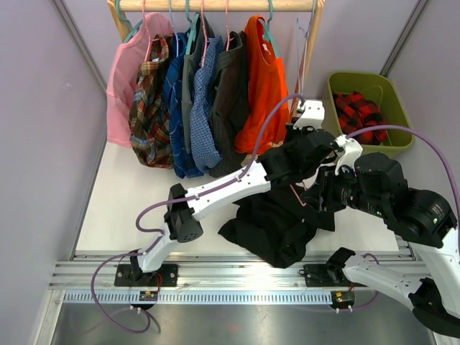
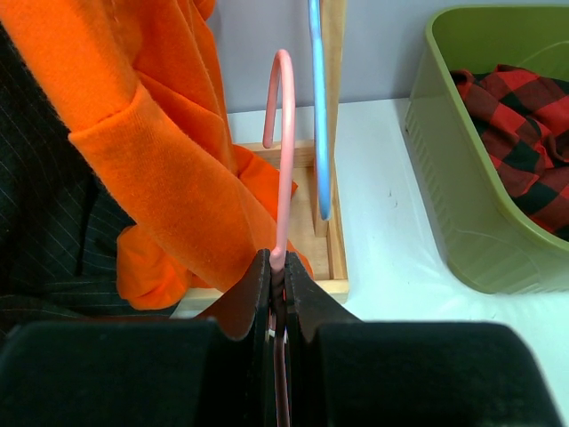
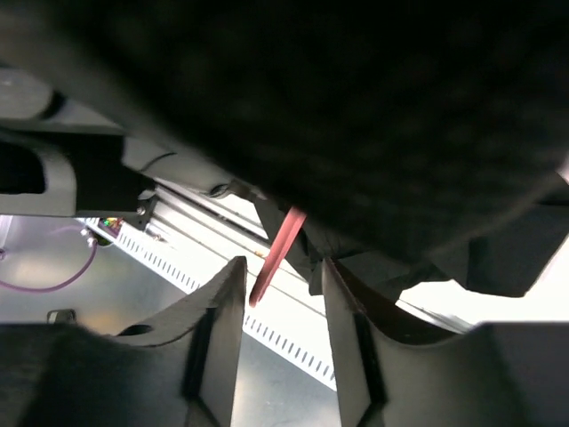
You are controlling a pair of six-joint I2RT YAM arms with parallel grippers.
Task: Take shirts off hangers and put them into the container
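Note:
My left gripper (image 2: 278,262) is shut on the neck of a pink hanger (image 2: 284,151), whose hook stands up in front of the jaws. In the top view a black shirt (image 1: 277,226) lies on the table between the arms. In the right wrist view my right gripper (image 3: 283,276) is open above the black shirt (image 3: 356,116). The pink hanger's end (image 3: 277,253) pokes between its fingers, touching neither. The olive-green container (image 1: 394,147) stands at the back right with a red-and-black plaid shirt (image 1: 359,111) inside.
Several shirts hang from the wooden rail (image 1: 215,6): pink (image 1: 126,79), brown-red plaid (image 1: 149,108), blue checked (image 1: 203,108), dark grey (image 1: 230,100) and orange (image 1: 264,83). A pale blue hanger (image 2: 318,116) hangs empty over a small wooden frame (image 2: 331,258).

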